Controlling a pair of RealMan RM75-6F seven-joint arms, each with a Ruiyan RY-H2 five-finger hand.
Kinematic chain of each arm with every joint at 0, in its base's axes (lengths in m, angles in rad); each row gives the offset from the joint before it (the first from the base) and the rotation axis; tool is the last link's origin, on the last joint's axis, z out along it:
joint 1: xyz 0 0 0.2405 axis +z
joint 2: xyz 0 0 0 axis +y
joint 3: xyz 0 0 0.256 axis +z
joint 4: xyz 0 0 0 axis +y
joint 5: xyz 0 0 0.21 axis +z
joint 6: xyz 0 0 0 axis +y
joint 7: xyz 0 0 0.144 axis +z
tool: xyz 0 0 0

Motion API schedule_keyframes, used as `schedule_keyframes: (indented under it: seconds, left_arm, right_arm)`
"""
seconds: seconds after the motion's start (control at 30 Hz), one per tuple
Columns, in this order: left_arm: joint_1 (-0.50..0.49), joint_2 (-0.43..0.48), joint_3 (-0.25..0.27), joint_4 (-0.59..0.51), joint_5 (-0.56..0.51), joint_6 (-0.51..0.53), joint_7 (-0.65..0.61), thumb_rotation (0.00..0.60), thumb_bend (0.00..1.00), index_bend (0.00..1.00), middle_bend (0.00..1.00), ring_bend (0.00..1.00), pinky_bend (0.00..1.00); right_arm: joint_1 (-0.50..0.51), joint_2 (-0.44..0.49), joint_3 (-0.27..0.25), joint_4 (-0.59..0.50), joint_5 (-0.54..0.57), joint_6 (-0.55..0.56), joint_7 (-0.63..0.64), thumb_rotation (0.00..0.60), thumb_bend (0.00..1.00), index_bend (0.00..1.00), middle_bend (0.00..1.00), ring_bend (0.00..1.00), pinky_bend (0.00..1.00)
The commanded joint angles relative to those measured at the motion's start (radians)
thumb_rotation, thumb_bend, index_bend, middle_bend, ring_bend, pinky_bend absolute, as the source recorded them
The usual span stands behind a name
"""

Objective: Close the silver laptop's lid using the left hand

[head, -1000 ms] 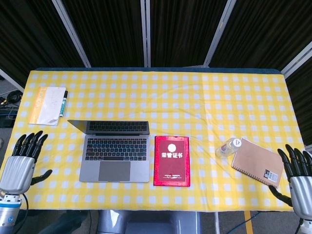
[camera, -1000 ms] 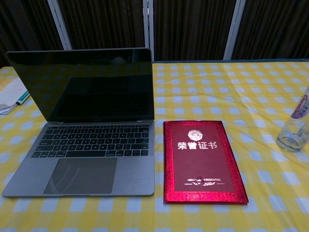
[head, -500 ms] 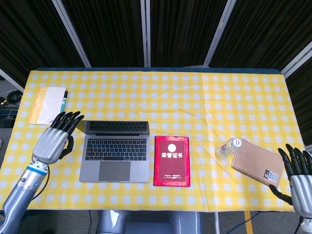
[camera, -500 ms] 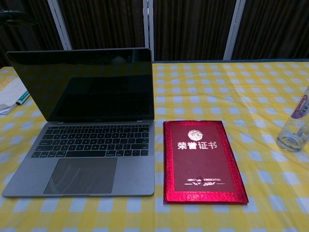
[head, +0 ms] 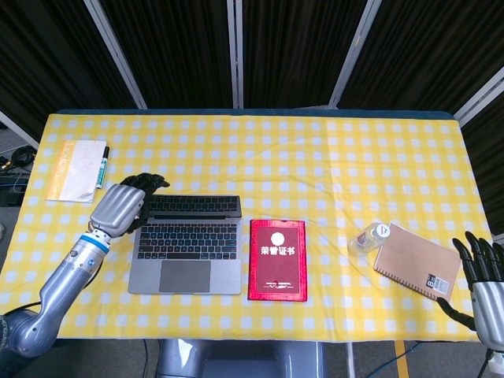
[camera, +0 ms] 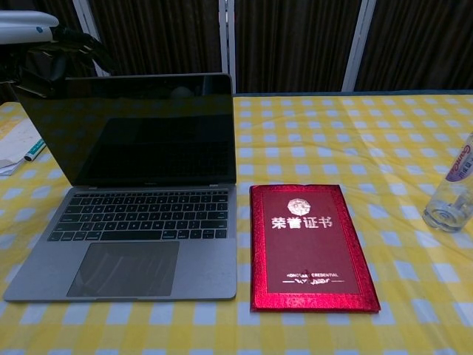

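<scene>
Where my left hand (head: pixel 120 208) covers the open silver laptop's (head: pixel 187 253) upper-left lid corner, contact is unclear, fingers look loosely apart; right hand (head: pixel 482 277), edge-cropped, is spread and empty.

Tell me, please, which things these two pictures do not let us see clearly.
- Left robot hand: contact with the laptop lid is unclear; chest view crops it at the edge.
- Right robot hand: head view cuts it off; absent from chest view.
- Bottle: chest view's right edge cuts it.
- Notebook label: too small.

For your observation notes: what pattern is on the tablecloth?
Yellow and white checks on the tablecloth; clearest in the head view.
</scene>
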State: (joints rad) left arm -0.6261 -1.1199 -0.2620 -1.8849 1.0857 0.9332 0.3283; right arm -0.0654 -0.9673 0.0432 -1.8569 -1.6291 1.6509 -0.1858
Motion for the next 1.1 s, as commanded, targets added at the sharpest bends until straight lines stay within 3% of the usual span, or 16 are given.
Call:
schedule_keyframes:
  seconds: [0.03,0.33,0.67,1.1]
  left_arm:
    - [-0.008,0.012,0.011,-0.019,-0.014,-0.002,0.007,0.6,1.0,0.27,0.22,0.2,0.25]
    - [-0.006,0.089,0.059,-0.093,-0.031,-0.043,-0.035,0.6,1.0,0.29,0.23,0.21,0.26]
    - [0.038,0.179,0.131,-0.182,0.075,-0.099,-0.177,0.6,1.0,0.29,0.23,0.21,0.26]
    - [0.056,0.181,0.227,-0.202,0.162,-0.155,-0.22,0.6,1.0,0.3,0.23,0.21,0.28]
  right_arm:
    - [0.0,0.001,0.0,-0.001,0.0,0.002,0.002,0.6,0.0,0.0,0.0,0.0,0.0]
    - [-0.001,0.001,-0.002,-0.003,-0.005,0.003,0.001,0.6,0.0,0.0,0.0,0.0,0.0]
    - [-0.004,0.003,-0.003,-0.006,-0.007,0.009,0.005,0.6,0.0,0.0,0.0,0.0,0.0]
    - [-0.006,0.007,-0.004,-0.008,-0.011,0.012,0.01,0.6,0.0,0.0,0.0,0.0,0.0]
